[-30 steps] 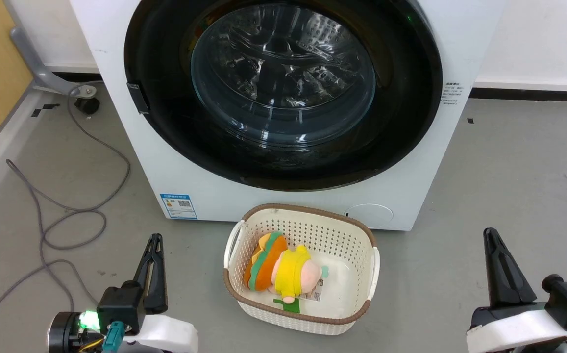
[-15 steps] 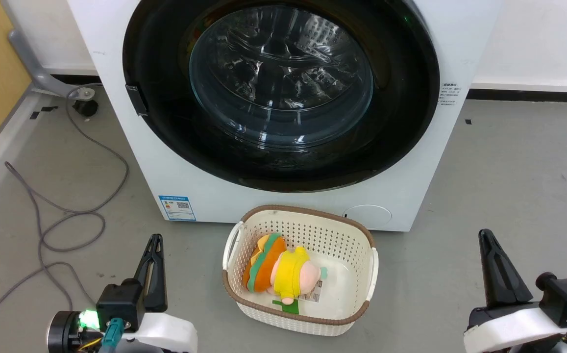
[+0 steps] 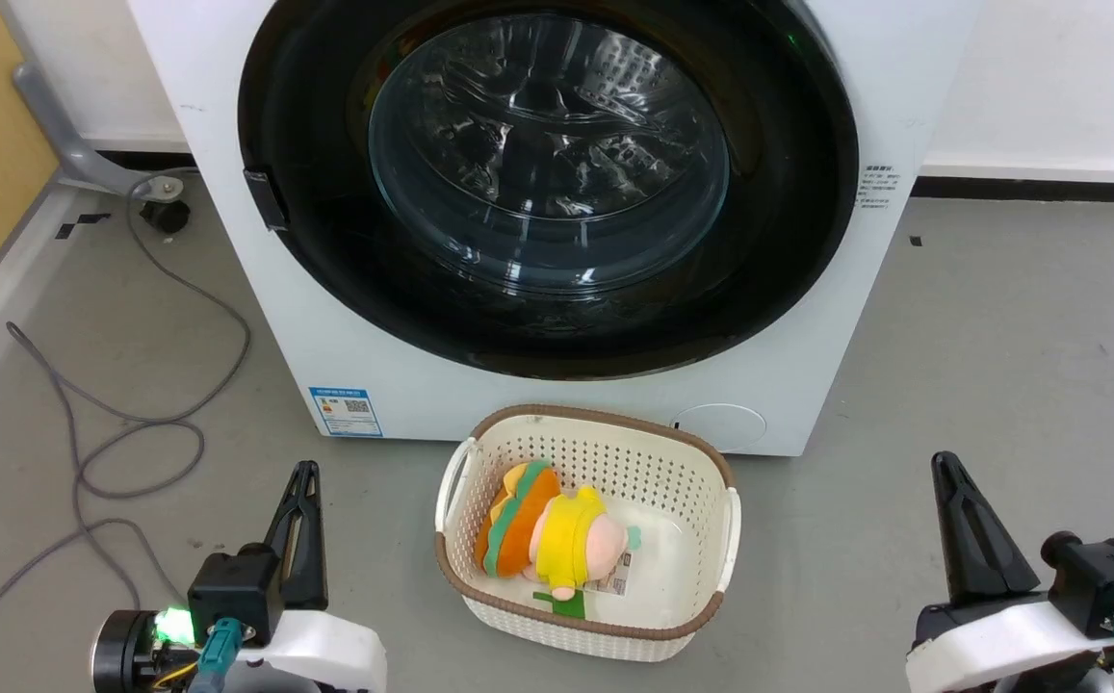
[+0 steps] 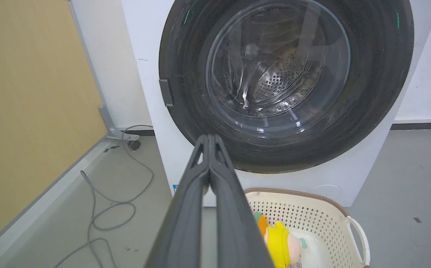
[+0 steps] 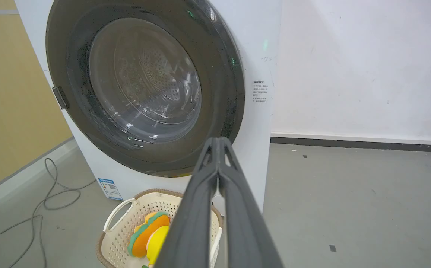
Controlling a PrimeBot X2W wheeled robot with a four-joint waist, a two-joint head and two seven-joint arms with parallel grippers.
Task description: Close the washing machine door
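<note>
At the lower left of the head view, my left jaws are pressed together, fingers (image 3: 298,525) tip to tip and holding nothing. At the lower right, my right jaws are pinched the same way, fingers (image 3: 971,539) empty. Both hover low over the grey floor (image 3: 999,337), well apart from everything.

Between them, lower centre, sits the cream basket (image 3: 605,416) with a plush toy (image 3: 547,534) inside, just before the washing machine (image 3: 393,375). The washing machine door (image 3: 547,164) fills the upper centre, its black rim flush against the white front, with no gap that I can see.

I judge it closed, though I cannot tell whether the latch has caught. To finish well, I would press one pinched tip on the rim near the small dark tab (image 3: 266,199) at its left edge. That keeps me off the glass, and I would reach over the basket without knocking it.
</note>
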